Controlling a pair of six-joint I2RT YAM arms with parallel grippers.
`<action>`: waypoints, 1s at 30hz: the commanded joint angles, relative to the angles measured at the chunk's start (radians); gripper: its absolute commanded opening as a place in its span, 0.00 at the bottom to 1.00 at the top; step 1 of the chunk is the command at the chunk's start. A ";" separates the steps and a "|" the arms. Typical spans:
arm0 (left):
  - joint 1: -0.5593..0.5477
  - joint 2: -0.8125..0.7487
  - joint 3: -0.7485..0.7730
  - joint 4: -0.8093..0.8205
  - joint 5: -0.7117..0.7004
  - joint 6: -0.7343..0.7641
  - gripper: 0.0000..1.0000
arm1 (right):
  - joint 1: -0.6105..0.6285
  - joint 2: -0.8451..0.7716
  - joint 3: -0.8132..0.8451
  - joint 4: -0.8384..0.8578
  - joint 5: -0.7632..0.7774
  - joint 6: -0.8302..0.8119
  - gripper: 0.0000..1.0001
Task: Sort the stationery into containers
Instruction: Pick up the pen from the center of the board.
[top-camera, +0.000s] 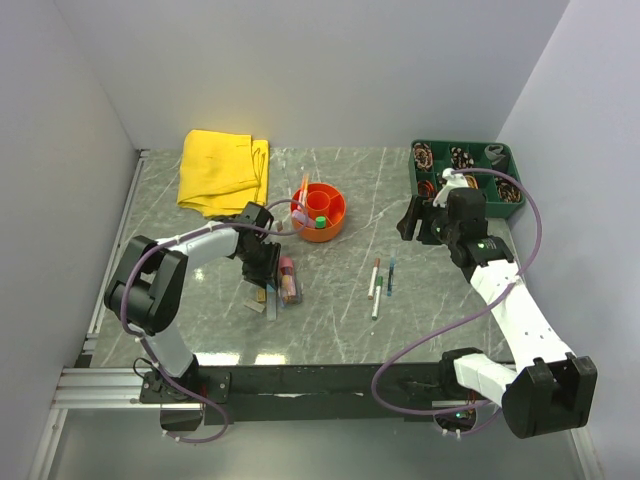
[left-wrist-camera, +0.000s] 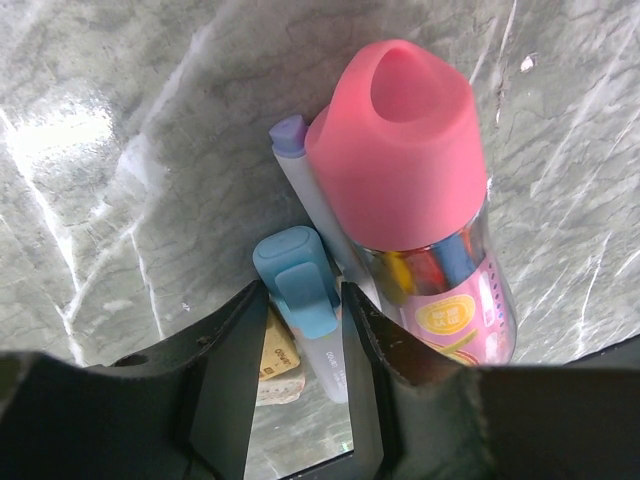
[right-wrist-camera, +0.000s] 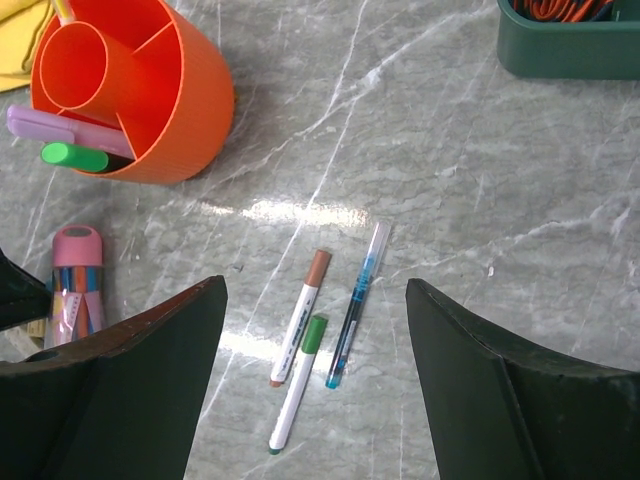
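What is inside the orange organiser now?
A lilac stick and a green-capped marker stick out of one outer compartment of the orange organiser. The central cup shows nothing; its floor is hidden.

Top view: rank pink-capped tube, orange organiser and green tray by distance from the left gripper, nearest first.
1. Pink-capped tube: lying right beside the left gripper, on its right.
2. Orange organiser: further back, mid-table.
3. Green tray: far right back corner, clearly farthest.
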 joint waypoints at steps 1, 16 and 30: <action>-0.008 0.028 0.006 0.006 -0.067 -0.007 0.43 | -0.007 -0.018 -0.002 0.034 0.003 -0.003 0.80; -0.021 0.062 -0.005 -0.010 -0.187 -0.023 0.28 | -0.012 -0.054 -0.058 0.059 -0.008 0.006 0.81; 0.028 -0.013 0.289 -0.084 -0.020 0.040 0.01 | -0.015 -0.007 0.027 0.033 0.003 -0.018 0.81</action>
